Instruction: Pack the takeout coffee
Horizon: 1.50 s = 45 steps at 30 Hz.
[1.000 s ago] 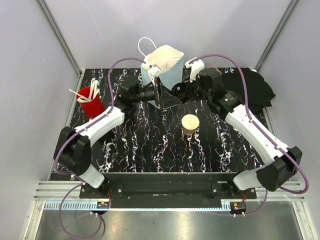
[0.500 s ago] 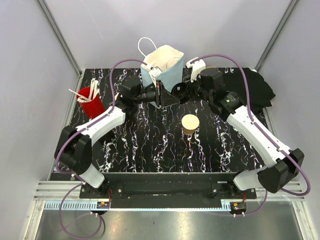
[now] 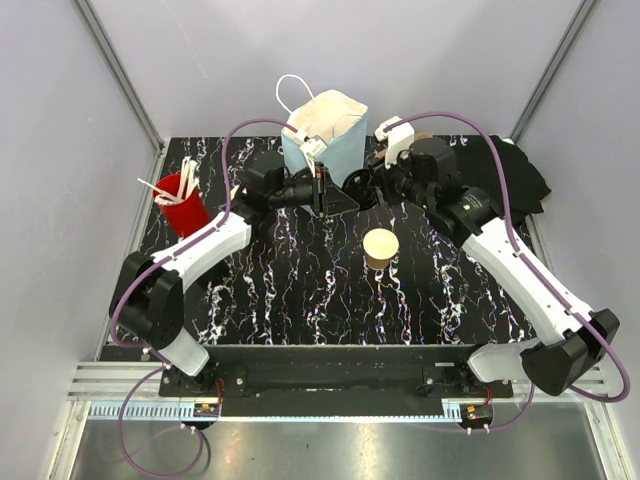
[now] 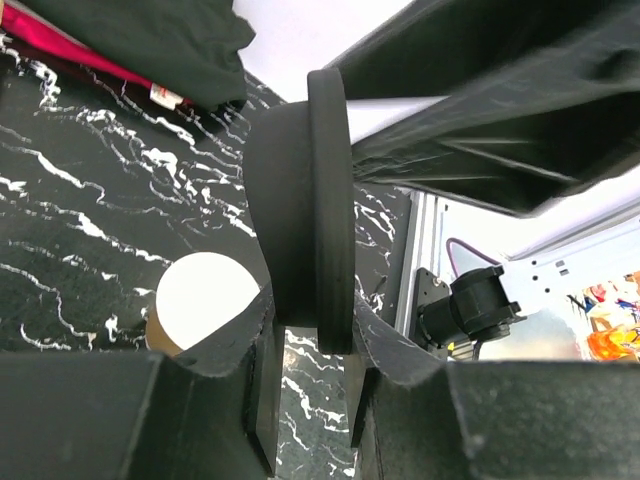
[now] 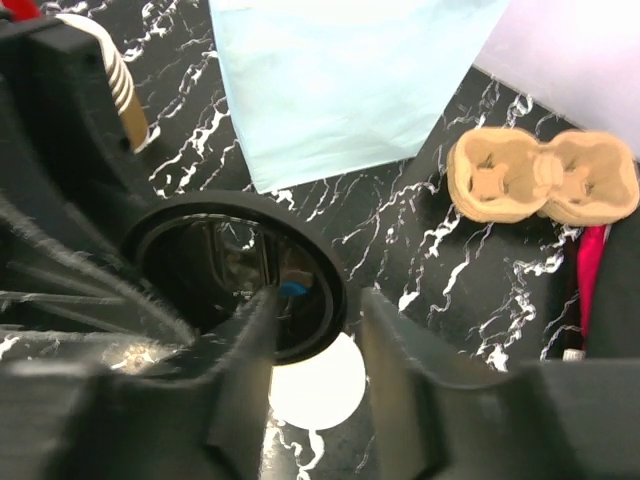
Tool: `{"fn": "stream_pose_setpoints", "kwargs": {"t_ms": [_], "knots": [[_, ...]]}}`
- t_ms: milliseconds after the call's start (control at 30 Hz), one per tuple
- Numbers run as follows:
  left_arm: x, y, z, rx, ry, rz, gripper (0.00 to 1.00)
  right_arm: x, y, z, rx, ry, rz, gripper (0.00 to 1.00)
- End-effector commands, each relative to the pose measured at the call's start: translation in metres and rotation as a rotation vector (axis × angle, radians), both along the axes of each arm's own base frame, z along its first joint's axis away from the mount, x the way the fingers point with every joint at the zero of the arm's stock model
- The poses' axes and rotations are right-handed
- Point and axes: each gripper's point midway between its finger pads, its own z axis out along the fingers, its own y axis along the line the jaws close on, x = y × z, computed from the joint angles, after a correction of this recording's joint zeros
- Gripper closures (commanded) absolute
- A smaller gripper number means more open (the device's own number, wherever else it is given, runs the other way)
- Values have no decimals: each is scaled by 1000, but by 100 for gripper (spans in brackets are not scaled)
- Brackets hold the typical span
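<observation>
Your left jaws are clamped on the black lid (image 4: 300, 200), holding it on edge above the worktop (image 3: 290, 290), just in front of the pale blue bag (image 3: 325, 140). Your right jaws stand apart, straddling the lid's rim from the opposite side, with a narrow gap between the rim and one finger. The cup (image 3: 381, 248) stands upright and uncovered on the worktop, clear of both jaws, nearer the arm bases and a little right of the lid. The pulp carrier (image 5: 540, 175) lies beside the bag.
</observation>
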Motion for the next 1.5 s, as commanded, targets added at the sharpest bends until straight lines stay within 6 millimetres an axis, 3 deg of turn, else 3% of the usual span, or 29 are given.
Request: {"fn": "stream_pose_setpoints", "kwargs": {"t_ms": [0, 167, 367, 533, 667, 700, 800, 1000, 1200, 1300, 1333, 1367, 1467], "knots": [[8, 2, 26, -15, -105, 33, 84, -15, -3, 41, 18, -115, 59, 46], [8, 5, 25, -3, -113, 35, 87, -24, -10, 62, -15, -173, 90, 32], [10, 23, 30, 162, -330, 41, 87, -44, -18, 91, -84, -237, 180, 21], [25, 70, 35, 430, -637, 194, 87, -67, -22, 98, -137, -210, 273, 11], [33, 107, 37, 617, -801, 312, 87, -63, -31, 99, -109, -181, 228, 10], [40, 124, 43, 693, -848, 385, 87, -58, -37, 100, -95, -170, 200, 10], [41, 152, 50, 844, -924, 462, 87, -49, -37, 103, -61, -145, 181, 9], [36, 198, 72, 1126, -1137, 511, 87, -48, -26, 113, -121, -160, 292, 9], [20, 202, 109, 1206, -1342, 494, 87, -63, -23, 110, -242, -234, 457, 9], [9, 191, 117, 1197, -1461, 447, 88, -70, -23, 90, -343, -265, 568, 10], [6, 182, 104, 1208, -1495, 391, 88, -73, -23, 87, -359, -266, 595, 10], [0, 178, 114, 1193, -1577, 396, 89, -75, -23, 84, -375, -266, 619, 10], [-22, 154, 105, 1160, -1778, 290, 89, -89, -21, 76, -408, -259, 717, 11]]}}
